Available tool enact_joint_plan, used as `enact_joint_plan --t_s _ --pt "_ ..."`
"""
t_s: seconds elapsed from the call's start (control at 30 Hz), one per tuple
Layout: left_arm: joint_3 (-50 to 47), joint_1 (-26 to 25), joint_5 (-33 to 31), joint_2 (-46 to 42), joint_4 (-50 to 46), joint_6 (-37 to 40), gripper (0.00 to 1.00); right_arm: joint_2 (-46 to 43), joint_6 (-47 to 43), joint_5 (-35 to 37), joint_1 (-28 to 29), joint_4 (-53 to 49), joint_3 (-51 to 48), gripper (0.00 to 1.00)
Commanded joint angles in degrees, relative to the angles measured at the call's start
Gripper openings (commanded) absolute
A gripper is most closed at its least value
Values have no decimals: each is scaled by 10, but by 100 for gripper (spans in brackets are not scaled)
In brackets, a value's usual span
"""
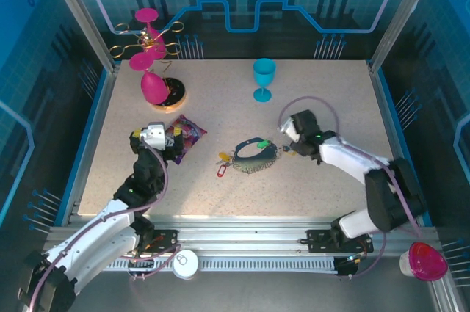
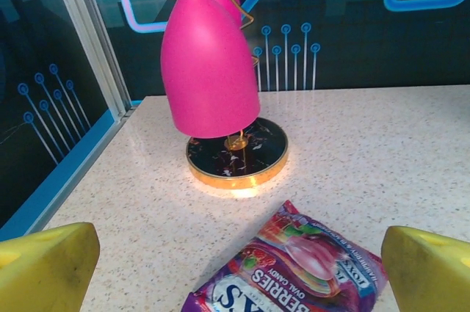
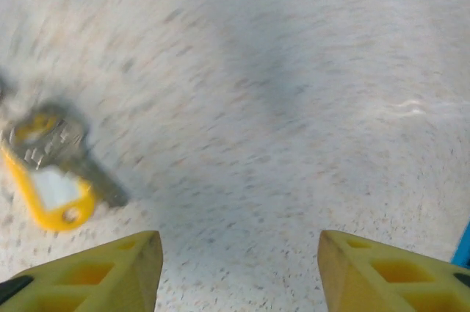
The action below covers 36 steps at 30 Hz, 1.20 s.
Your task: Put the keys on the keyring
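The keyring, a dark floppy loop with a green tag and a red clip, lies mid-table. Small keys sit at its left end. In the right wrist view, a silver key with a yellow tag lies flat on the table, left of my fingers and blurred. My right gripper hovers just right of the loop, open, with bare table between its fingers. My left gripper is open over the near end of a purple candy bag.
A gold wire stand with pink goblets hung upside down, on a black-and-gold disc stands back left. A blue goblet stands at the back centre. The candy bag lies left of the keyring. Glass walls enclose the table.
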Motion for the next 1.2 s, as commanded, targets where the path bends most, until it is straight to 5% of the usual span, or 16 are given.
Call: enact_joint_plan --t_s 0.0,0.17,0.57,0.63,0.83,0.93,1.17 --pt "-11 26 4 8 7 17 99 -102 169 -166 -79 124 -62 66" --pt "-39 96 90 43 49 -16 99 -120 261 -214 -178 348 -184 72" --pt "-79 185 221 285 359 -12 99 107 254 -326 -201 811 -288 74" --pt "-73 193 253 340 423 0 99 73 252 -312 -203 723 -271 75" --pt "-58 200 283 535 627 27 99 87 264 -295 -201 672 -235 78" --pt "-22 207 223 498 501 -20 99 88 264 -294 -202 673 -235 79" --pt "0 206 225 501 469 -14 99 87 268 -285 -201 674 -235 81"
